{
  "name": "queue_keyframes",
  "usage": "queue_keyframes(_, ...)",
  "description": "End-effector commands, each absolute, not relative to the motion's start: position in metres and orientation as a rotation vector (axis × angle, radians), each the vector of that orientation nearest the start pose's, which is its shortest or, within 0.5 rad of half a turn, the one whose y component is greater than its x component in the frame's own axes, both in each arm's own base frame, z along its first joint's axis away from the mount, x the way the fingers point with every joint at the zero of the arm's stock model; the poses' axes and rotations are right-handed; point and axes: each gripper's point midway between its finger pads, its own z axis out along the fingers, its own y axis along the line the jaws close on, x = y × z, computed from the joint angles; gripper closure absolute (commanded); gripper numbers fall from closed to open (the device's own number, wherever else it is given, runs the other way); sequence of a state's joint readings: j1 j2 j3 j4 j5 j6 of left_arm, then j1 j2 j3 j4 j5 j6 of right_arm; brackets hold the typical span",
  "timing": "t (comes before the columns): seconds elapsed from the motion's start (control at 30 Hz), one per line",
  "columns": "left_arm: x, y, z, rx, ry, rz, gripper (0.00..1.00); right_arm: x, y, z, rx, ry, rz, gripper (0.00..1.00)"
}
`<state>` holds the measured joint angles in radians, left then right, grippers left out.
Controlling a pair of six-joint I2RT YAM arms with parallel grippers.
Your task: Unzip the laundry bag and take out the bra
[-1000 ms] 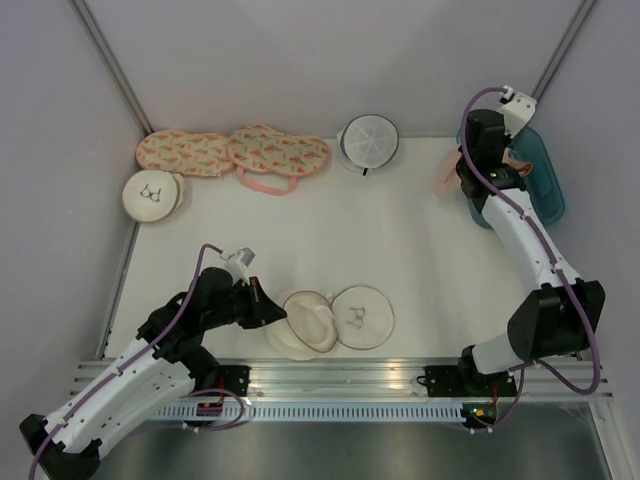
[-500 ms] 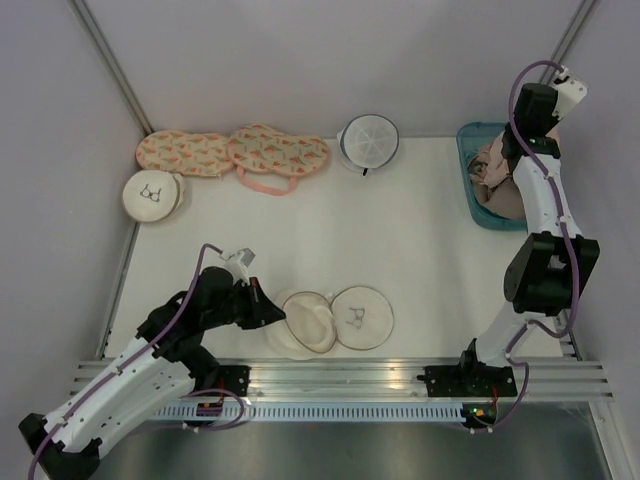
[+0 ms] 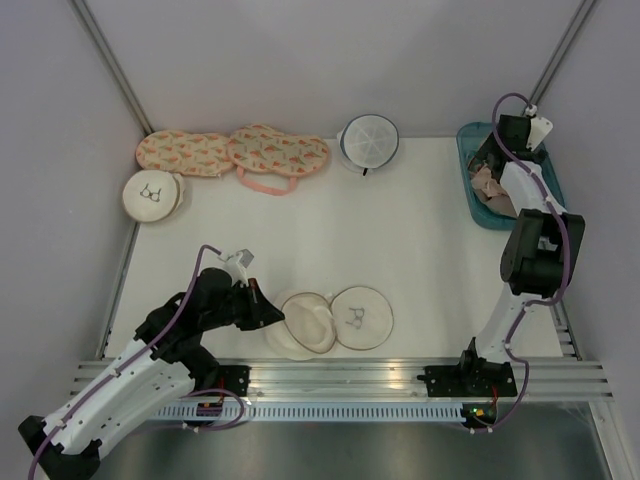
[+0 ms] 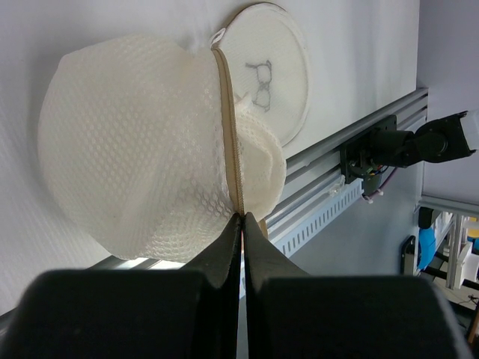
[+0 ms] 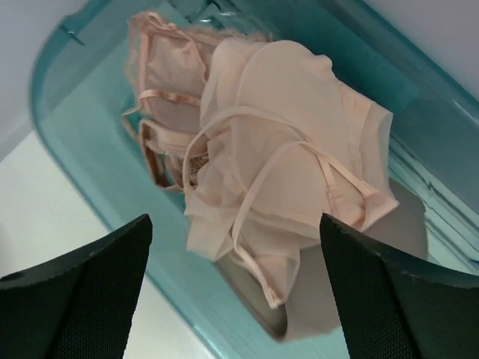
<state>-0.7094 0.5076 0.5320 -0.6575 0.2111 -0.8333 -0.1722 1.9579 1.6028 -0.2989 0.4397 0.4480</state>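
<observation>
1. The bag [image 3: 305, 330] lies unzipped and spread in two halves that touch. Its mesh dome [image 4: 127, 149] is on the left, and its flat lid [image 3: 362, 317], showing the bra drawing, is on the right
2. The left arm comes in low from the bag's near left. Its elbow is bent and its forearm points right at the dome, with the wrist rolled onto its side
3. The left gripper [image 4: 241, 223] sits at the dome's left edge, clenched on the tan zipper band [image 4: 228, 127] that runs along the rim. Its fingers meet with only the band between them
4. The right arm rises from its base at the bag's near right and folds at a high elbow. Its forearm stretches far beyond the bag and to its right, and the wrist tips down over a teal bin [image 3: 466, 175]
5. The right gripper [image 5: 233, 221] is released and holds nothing. Its fingers are spread wide to either side of the bra [image 5: 292, 142], above it
6. The bra is out of the bag, well apart from it, and lies crumpled in the bin with thin straps looped across its cups. It rests on a grey-tan cloth [image 5: 359, 299], beside a pinker garment [image 5: 161, 75]
7. Beyond the bag stand a mesh bag [image 3: 368, 140], two peach pouches [image 3: 230, 152] to its far left, and a second cream bag [image 3: 152, 193] just in front of them
</observation>
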Motion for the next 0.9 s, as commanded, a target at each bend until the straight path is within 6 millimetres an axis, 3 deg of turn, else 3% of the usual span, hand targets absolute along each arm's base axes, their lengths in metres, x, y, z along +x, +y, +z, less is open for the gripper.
queue_keyframes(0.0, 0.118, -0.189, 0.16, -0.026, 2.37, -1.051, 0.98, 0.51, -0.133, 0.293, 0.816, 1.685, -0.164, 0.02)
queue_keyframes(0.1, 0.119, -0.189, 0.159, -0.031, 2.37, -1.05, 0.98, 0.493, -0.101, 0.327, 0.747, 1.654, -0.108, 0.02)
queue_keyframes(0.13, 0.12, -0.189, 0.16, -0.034, 2.364, -1.051, 0.98, 0.479, -0.078, 0.35, 0.701, 1.629, -0.064, 0.02)
queue_keyframes(0.17, 0.12, -0.19, 0.16, -0.031, 2.361, -1.052, 0.98, 0.471, -0.063, 0.339, 0.673, 1.666, -0.05, 0.02)
queue_keyframes(0.2, 0.121, -0.189, 0.159, -0.032, 2.358, -1.048, 0.98, 0.455, -0.028, 0.352, 0.608, 1.664, 0.012, 0.02)
queue_keyframes(0.23, 0.122, -0.189, 0.16, -0.031, 2.354, -1.048, 0.98, 0.444, -0.012, 0.328, 0.589, 1.718, 0.024, 0.02)
queue_keyframes(0.27, 0.122, -0.189, 0.16, -0.032, 2.35, -1.043, 0.98, 0.423, 0.0, 0.338, 0.573, 1.685, 0.047, 0.02)
queue_keyframes(0.3, 0.123, -0.188, 0.16, -0.029, 2.345, -1.039, 0.98, 0.412, 0.039, 0.329, 0.505, 1.714, 0.113, 0.02)
queue_keyframes(0.33, 0.123, -0.188, 0.161, -0.029, 2.341, -1.039, 0.98, 0.397, 0.056, 0.294, 0.487, 1.776, 0.133, 0.02)
queue_keyframes(0.37, 0.124, -0.187, 0.16, -0.033, 2.338, -1.036, 0.98, 0.38, 0.07, 0.299, 0.468, 1.753, 0.189, 0.02)
queue_keyframes(0.4, 0.124, -0.187, 0.161, -0.03, 2.331, -1.037, 0.98, 0.364, 0.098, 0.287, 0.417, 1.785, 0.236, 0.02)
queue_keyframes(0.43, 0.124, -0.187, 0.163, -0.029, 2.325, -1.041, 0.98, 0.349, 0.11, 0.254, 0.386, 1.848, 0.242, 0.02)
queue_keyframes(0.5, 0.123, -0.187, 0.163, -0.026, 2.32, -1.049, 0.98, 0.317, 0.146, 0.237, 0.318, 1.893, 0.336, 0.02)
queue_keyframes(0.53, 0.123, -0.186, 0.162, -0.027, 2.318, -1.044, 0.98, 0.302, 0.152, 0.209, 0.298, 1.95, 0.335, 0.02)
queue_keyframes(0.6, 0.122, -0.186, 0.161, -0.03, 2.316, -1.047, 0.98, 0.271, 0.182, 0.193, 0.238, 1.999, 0.443, 0.02)
queue_keyframes(0.63, 0.122, -0.185, 0.16, -0.031, 2.312, -1.046, 0.98, 0.258, 0.183, 0.172, 0.224, 2.043, 0.434, 0.02)
queue_keyframes(0.7, 0.122, -0.184, 0.158, -0.039, 2.312, -1.045, 0.98, 0.23, 0.206, 0.156, 0.192, 2.094, 0.53, 0.02)
queue_keyframes(0.73, 0.122, -0.184, 0.156, -0.041, 2.314, -1.045, 0.98, 0.219, 0.207, 0.141, 0.183, 2.123, 0.525, 0.02)
queue_keyframes(0.87, 0.12, -0.183, 0.151, -0.049, 2.32, -1.045, 0.98, 0.175, 0.232, 0.122, 0.15, 2.165, 0.636, 0.02)
